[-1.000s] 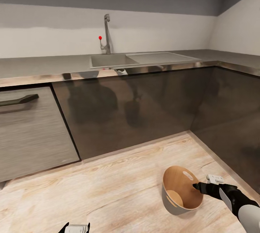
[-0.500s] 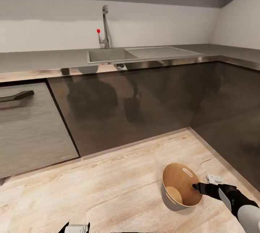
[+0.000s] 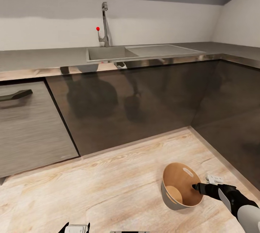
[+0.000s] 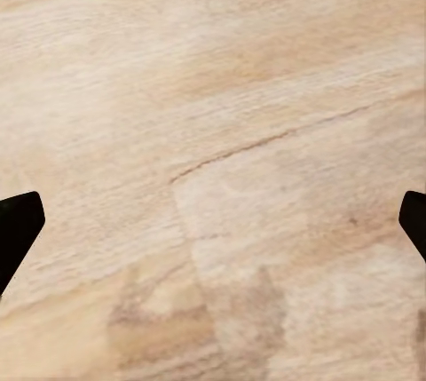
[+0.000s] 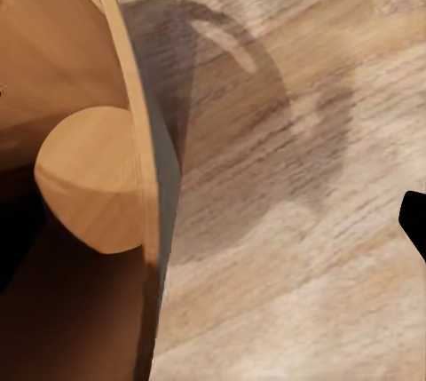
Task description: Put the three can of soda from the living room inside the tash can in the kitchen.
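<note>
Down on the pale wooden floor point(image 3: 108, 189), near the right corner of the kitchen point(image 3: 137, 99), the tash can point(image 3: 179, 186) hung tilted with its tan-brown mouth turned up toward the head camera. Its oval handle slot point(image 3: 187, 172) showed on the far wall, close to the rim. The right gripper point(image 3: 196, 187) was clamped over the right side of the rim, one dark finger reaching inside the pail and the black wrist and white forearm trailing off to the lower right. From the right wrist camera, the tash can's rim point(image 5: 146, 221) ran edge-on between the fingers, with the round tan bottom point(image 5: 89, 177) visible inside and the can's shadow point(image 5: 231, 123) spread on the boards beside it. I could see no soda cans inside it.

At the near edge of the head view the left gripper point(image 3: 75, 228) pointed down at the floor. In the left wrist view its black fingertips point(image 4: 18, 230) stood wide apart at either side, spread over bare boards with nothing between them.

Farther off, glossy dark cabinets point(image 3: 137, 102) ran under a grey counter point(image 3: 43, 59). A sink point(image 3: 112, 54) was set in it with a tall steel tap point(image 3: 105, 23) behind. A woodgrain drawer front point(image 3: 32, 131) with a dark handle point(image 3: 14, 95) sat at the left.
</note>
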### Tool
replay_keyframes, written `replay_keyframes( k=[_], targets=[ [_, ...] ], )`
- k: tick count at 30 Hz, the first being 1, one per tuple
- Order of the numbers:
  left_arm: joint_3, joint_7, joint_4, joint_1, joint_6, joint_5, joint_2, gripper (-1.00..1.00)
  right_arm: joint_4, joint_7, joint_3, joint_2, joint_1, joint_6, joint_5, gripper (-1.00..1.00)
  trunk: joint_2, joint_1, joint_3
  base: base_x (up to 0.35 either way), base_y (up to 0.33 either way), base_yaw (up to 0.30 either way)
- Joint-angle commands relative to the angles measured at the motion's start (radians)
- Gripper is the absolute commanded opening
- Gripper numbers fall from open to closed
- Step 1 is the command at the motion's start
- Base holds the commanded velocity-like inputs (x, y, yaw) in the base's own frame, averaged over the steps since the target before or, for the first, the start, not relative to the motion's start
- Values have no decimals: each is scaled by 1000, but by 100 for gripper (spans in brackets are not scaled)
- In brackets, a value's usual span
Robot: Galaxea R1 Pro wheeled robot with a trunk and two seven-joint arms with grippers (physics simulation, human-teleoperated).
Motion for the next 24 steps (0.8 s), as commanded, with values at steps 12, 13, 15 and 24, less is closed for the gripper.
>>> replay_keyframes(
  k=[12, 13, 15, 24],
  targets=[
    [0, 0, 0, 1, -1, 2, 1, 100, 0, 0, 6, 0, 0, 0, 0, 100, 0, 0, 0, 63, 15, 0],
    [-1, 0, 0, 1, -1, 1, 0, 100, 0, 0, 6, 0, 0, 0, 0, 100, 0, 0, 0, 8, 2, 0],
    [-1, 0, 0, 1, -1, 1, 0, 100, 0, 0, 6, 0, 0, 0, 0, 100, 0, 0, 0, 6, 1, 0],
    [0, 0, 1, 0, -1, -2, 0, 100, 0, 0, 6, 0, 0, 0, 0, 100, -2, 3, -27, 1, 0, 0]
  ],
)
